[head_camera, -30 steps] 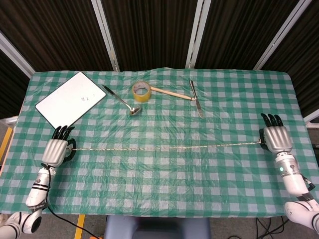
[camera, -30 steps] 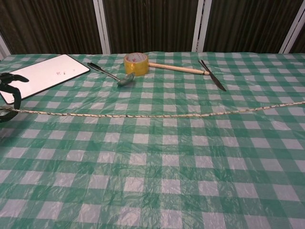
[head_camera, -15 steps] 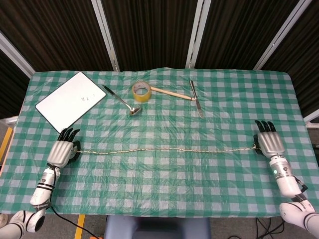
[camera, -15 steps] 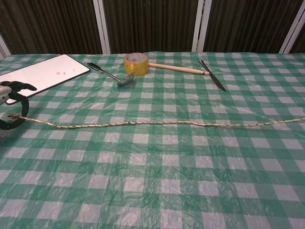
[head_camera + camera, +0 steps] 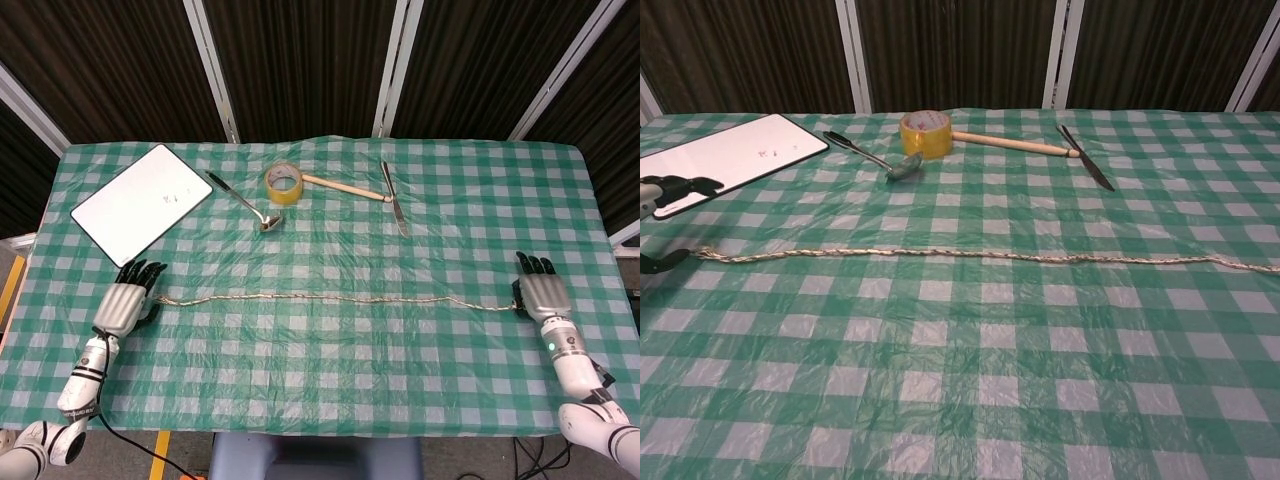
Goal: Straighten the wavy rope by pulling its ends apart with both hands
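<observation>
The thin pale rope (image 5: 330, 298) lies flat on the checked cloth in a nearly straight line, with a slight kink near its right end. My left hand (image 5: 125, 303) rests at the rope's left end with its fingers spread. In the chest view that rope (image 5: 970, 255) end lies free on the cloth, a little apart from the left hand (image 5: 665, 190) at the frame's left edge. My right hand (image 5: 545, 295) sits at the rope's right end with fingers stretched out. Whether it still pinches the end is hidden under the hand.
At the back of the table lie a white board (image 5: 140, 200), a spoon (image 5: 245, 203), a yellow tape roll (image 5: 284, 183), a wooden stick (image 5: 345, 186) and a knife (image 5: 393, 197). The table's edges run close beside both hands.
The taut, raised rope has come down onto the cloth and gone slightly slack. Both hands moved inward and toward the front edge, and the left end now lies free of the left hand.
</observation>
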Robot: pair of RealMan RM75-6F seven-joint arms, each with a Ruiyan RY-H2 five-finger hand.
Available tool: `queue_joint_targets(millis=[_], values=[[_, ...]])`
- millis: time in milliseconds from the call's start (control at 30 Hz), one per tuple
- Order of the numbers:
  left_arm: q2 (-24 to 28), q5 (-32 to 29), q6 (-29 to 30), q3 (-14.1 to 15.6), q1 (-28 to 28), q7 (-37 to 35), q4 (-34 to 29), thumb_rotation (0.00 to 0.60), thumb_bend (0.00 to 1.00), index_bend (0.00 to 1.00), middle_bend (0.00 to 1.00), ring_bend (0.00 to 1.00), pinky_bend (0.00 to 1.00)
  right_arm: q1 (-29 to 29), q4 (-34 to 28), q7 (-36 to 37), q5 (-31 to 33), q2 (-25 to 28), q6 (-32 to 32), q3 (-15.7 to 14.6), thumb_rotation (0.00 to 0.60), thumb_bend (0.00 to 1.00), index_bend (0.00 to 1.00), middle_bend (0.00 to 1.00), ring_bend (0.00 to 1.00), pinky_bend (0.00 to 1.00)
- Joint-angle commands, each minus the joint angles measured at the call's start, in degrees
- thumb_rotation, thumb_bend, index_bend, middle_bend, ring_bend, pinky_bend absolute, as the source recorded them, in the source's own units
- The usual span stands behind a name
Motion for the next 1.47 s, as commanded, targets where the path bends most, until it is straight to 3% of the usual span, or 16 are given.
queue_joint_targets(millis=[33,167,367,533,733,833,933,1033,1467], values=[[0.8,-0.2,0.9,-0.3,0.5,-0.2,-1.1,0.600,0.41,0.00,0.07,0.00,0.04,-0.3,-2.3,-2.3,1.8,1.5,-0.7,0.4,0.600,0.39,0.00,0.00,0.00,0.00],[2.3,-0.2,1.6,-0.1,1.2,0.0,-3.4,0.600,0.41,0.00,0.07,0.00,0.04,-0.9,-4.4,-3.4,3.1,2.8,-0.4,0.5,0.600,0.30,0.00,0.00,0.00,0.00],[3.5,-0.3,1.8,0.1,1.7,0.6,-5.4,0.600,0.41,0.00,0.06,0.00,0.04,-1.0,-5.3,-3.2,3.7,3.6,-1.1,0.7,0.600,0.27,0.00,0.00,0.00,0.00],[12.1,2.0,9.2,0.9,5.3,-0.7,-18.8,0.600,0.41,0.00,0.00,0.00,0.05,-6.0,-15.9,0.4,-1.7,10.1,11.3,0.7,0.600,0.27,0.00,0.00,0.00,0.00],[23.5,2.4,15.2,4.1,11.4,10.0,-37.0,0.600,0.41,0.00,0.00,0.00,0.00,-17.1,-29.4,1.5,-11.7,15.7,34.7,-2.2,0.600,0.27,0.00,0.00,0.00,0.00],[26.2,2.7,19.9,5.3,15.1,13.8,-42.6,0.600,0.41,0.00,0.00,0.00,0.00,-21.7,-31.9,-0.8,-15.9,16.2,41.9,-5.1,0.600,0.27,0.00,0.00,0.00,0.00],[26.3,3.1,23.2,6.0,17.9,14.6,-42.9,0.600,0.41,0.00,0.00,0.00,0.00,-24.1,-33.9,-3.3,-20.1,16.8,45.2,-7.8,0.600,0.27,0.00,0.00,0.00,0.00],[26.8,3.9,23.1,6.1,18.2,14.5,-41.8,0.600,0.42,0.00,0.00,0.00,0.00,-25.5,-34.0,-3.2,-23.9,17.0,49.0,-8.3,0.600,0.27,0.00,0.00,0.00,0.00],[26.4,3.9,21.9,4.1,18.2,14.2,-41.3,0.600,0.42,0.00,0.00,0.00,0.00,-26.3,-33.5,0.1,-22.6,18.7,46.5,-7.5,0.600,0.27,0.00,0.00,0.00,0.00]])
